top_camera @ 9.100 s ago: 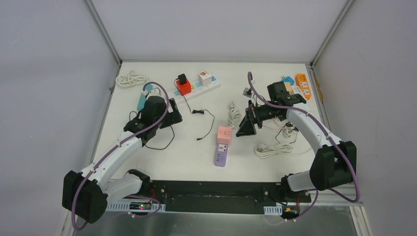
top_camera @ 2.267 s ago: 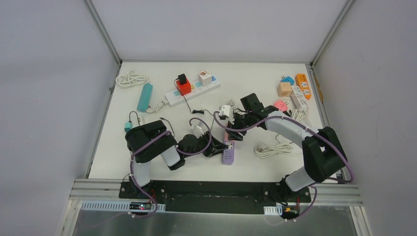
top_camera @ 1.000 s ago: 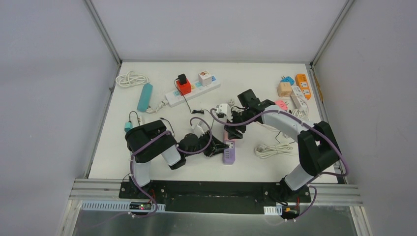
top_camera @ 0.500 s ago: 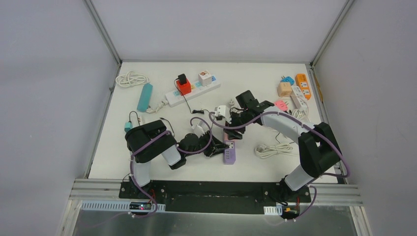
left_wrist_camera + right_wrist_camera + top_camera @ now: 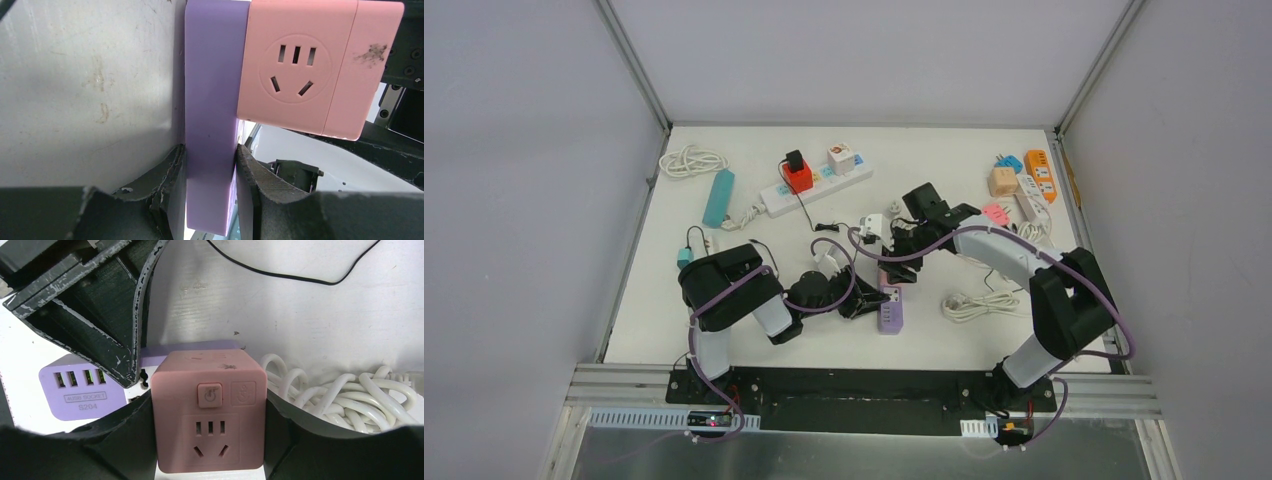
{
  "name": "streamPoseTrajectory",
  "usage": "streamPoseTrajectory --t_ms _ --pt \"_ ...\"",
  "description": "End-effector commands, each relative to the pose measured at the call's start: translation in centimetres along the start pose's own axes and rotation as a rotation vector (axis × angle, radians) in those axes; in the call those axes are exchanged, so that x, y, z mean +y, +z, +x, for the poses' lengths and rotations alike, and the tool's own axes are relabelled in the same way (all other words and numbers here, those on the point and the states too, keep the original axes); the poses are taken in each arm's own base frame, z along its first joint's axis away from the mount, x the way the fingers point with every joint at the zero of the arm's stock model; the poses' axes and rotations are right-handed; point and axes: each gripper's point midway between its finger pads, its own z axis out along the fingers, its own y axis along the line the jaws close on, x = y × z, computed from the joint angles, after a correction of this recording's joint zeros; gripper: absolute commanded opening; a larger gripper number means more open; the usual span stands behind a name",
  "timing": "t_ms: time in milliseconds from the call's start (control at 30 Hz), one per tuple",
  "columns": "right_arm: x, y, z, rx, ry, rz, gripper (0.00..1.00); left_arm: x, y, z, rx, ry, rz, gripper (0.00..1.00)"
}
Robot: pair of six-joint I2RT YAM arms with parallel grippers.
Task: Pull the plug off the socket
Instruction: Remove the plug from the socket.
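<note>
Top view, change: barely any shift of right gripper [image 5: 894, 268] against half a second ago; pull judged not yet through.
Left wrist: left gripper [image 5: 210, 162] clamped on purple socket [image 5: 210, 100], mid-table toward the near edge; pink plug [image 5: 300, 65] seated against it.
Right wrist: fingers [image 5: 117, 440] grasping plug by both flanks.
Surface: white scuffed table [image 5: 924, 160]; cables [image 5: 979, 305], spare strips [image 5: 816, 185] toward far and right edges.
Room: grey walls [image 5: 844, 60], metal frame [image 5: 634, 65].

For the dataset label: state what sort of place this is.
Likely a robot-lab test cell: a white table boxed by grey panels, a left arm and right arm bolted at its edge, power strips and coiled cables scattered around.
</note>
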Motion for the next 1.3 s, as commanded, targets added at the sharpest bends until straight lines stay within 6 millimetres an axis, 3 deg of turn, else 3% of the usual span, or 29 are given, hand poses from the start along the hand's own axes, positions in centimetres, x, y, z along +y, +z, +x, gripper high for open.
streamPoseTrajectory --t_ms 0,333,500,633,1033,1267 --pt "3.0 2.0 2.3 0.089 0.023 -0.098 0.0 2.4 0.0 2.1 0.078 0.037 -0.093 0.0" --pt "2.2 1.0 1.9 0.037 0.232 -0.161 0.0 2.4 -0.1 2.1 0.081 0.042 -0.099 0.0" --pt "2.2 1.3 3.1 0.08 0.089 -0.101 0.0 2.5 0.0 2.1 0.081 0.042 -0.102 0.0" --pt "2.9 1.6 2.5 0.061 -0.064 -0.064 0.0 2.6 0.0 2.1 0.081 0.042 -0.105 0.0" --pt "2.1 0.8 2.2 0.031 0.177 -0.146 0.0 2.8 0.2 2.3 0.085 0.037 -0.103 0.0" --pt "2.8 1.1 2.6 0.053 -0.032 -0.075 0.0 3.0 0.3 2.4 0.089 0.039 -0.107 0.0"
